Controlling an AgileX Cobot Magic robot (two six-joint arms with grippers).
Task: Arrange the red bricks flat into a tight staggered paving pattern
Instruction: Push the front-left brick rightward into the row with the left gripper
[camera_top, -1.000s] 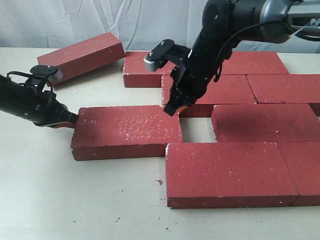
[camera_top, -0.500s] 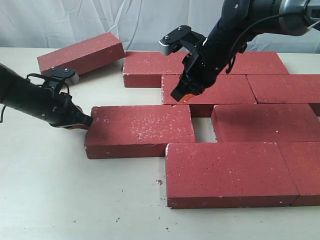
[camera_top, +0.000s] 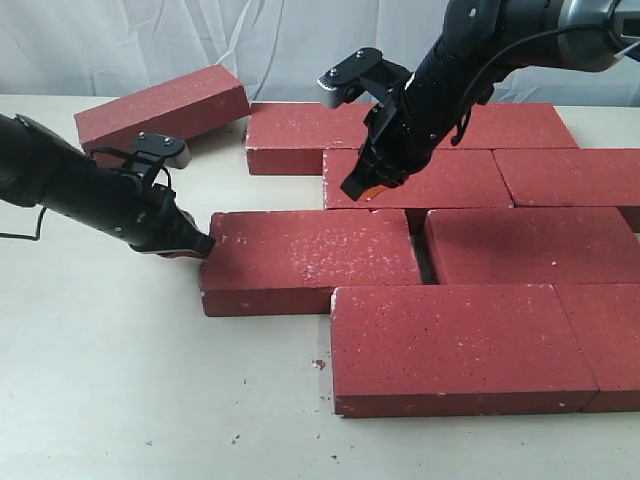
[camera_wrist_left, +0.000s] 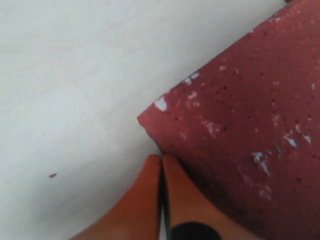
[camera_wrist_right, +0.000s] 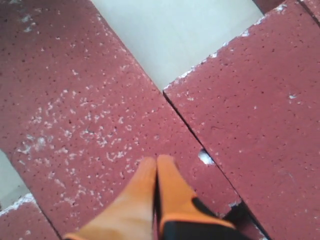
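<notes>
Our left gripper (camera_top: 203, 247) has its orange fingers pressed together with nothing between them. In the left wrist view its fingertips (camera_wrist_left: 150, 175) touch the end of the speckled brick (camera_wrist_left: 240, 115), just beside a chipped corner. In the exterior view that contact is at the brick's left end, left of centre in the frame, and the arm runs back toward the left edge, low over the pale table (camera_top: 100, 390).

Our right gripper (camera_top: 358, 190) is also pressed together and empty. It hangs from an arm that enters at the upper right. From its own camera the fingertips (camera_wrist_right: 142, 175) are over a speckled surface next to a narrow seam between two bricks. They do not touch it.

The speckled brick (camera_top: 310, 255) lies flat in the centre of the exterior frame. Its right end is almost against the neighbouring brick (camera_top: 530, 240), with only a thin dark gap between them. The front brick (camera_top: 450, 340) sits against its near edge at the lower right, offset by about half a length. Behind it is the middle row (camera_top: 450, 178), and behind that the back row (camera_top: 295, 130), each staggered against the next. Together these red bricks fill the right half of the frame. One loose brick (camera_top: 165, 110) lies askew at the upper left, outside the pattern, with its right end near the back row.
</notes>
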